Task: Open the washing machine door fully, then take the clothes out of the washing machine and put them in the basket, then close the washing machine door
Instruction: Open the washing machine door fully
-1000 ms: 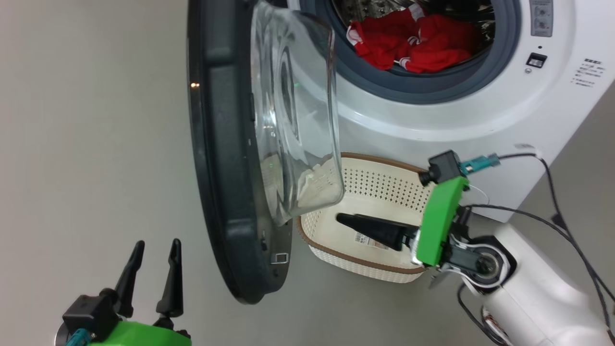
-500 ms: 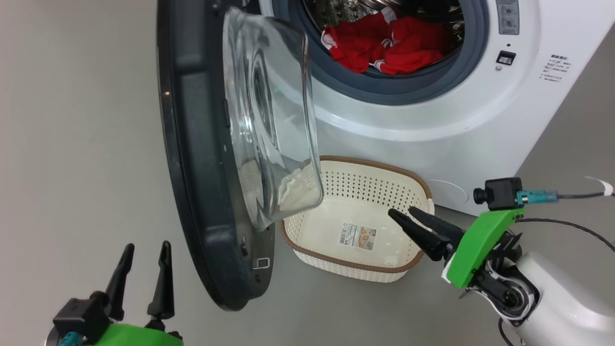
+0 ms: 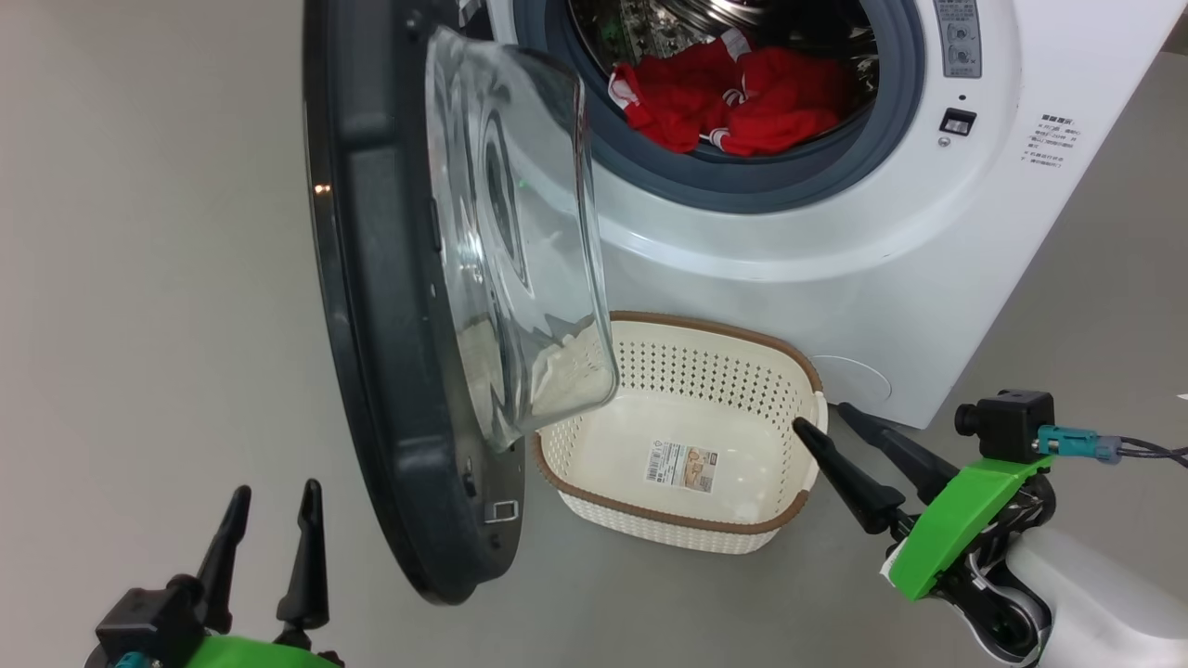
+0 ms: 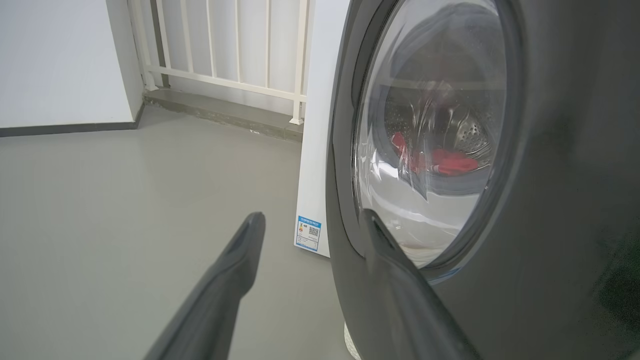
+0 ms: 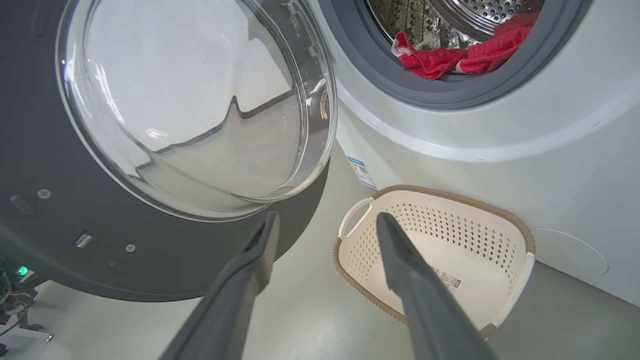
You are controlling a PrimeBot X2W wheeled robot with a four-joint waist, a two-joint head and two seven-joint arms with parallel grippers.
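Note:
The washing machine door [image 3: 371, 325] stands swung out on its left hinge, black rim edge-on, glass bowl bulging right over the basket's left end. Inside the white washing machine [image 3: 835, 260], the red clothes [image 3: 733, 97] lie at the drum's front lip. The cream basket [image 3: 650, 520] sits empty on the floor below the opening. My right gripper [image 3: 821, 417] is open just off the basket's right rim, holding nothing. My left gripper [image 3: 277, 489] is open at lower left, outside the door. The right wrist view shows the right gripper [image 5: 327, 216], basket [image 5: 450, 197], door [image 5: 75, 225] and clothes [image 5: 450, 55].
Grey floor [image 3: 139, 278] stretches left of the door. In the left wrist view the left gripper [image 4: 311, 216] points past the door's outer face [image 4: 550, 175] toward a white railing [image 4: 225, 50] and wall [image 4: 60, 60]. A cable [image 3: 1142, 452] trails from the right wrist.
My right gripper has drawn back from above the basket's inside to just outside its right rim, still open. The head camera has shifted. The door and left gripper hold their places.

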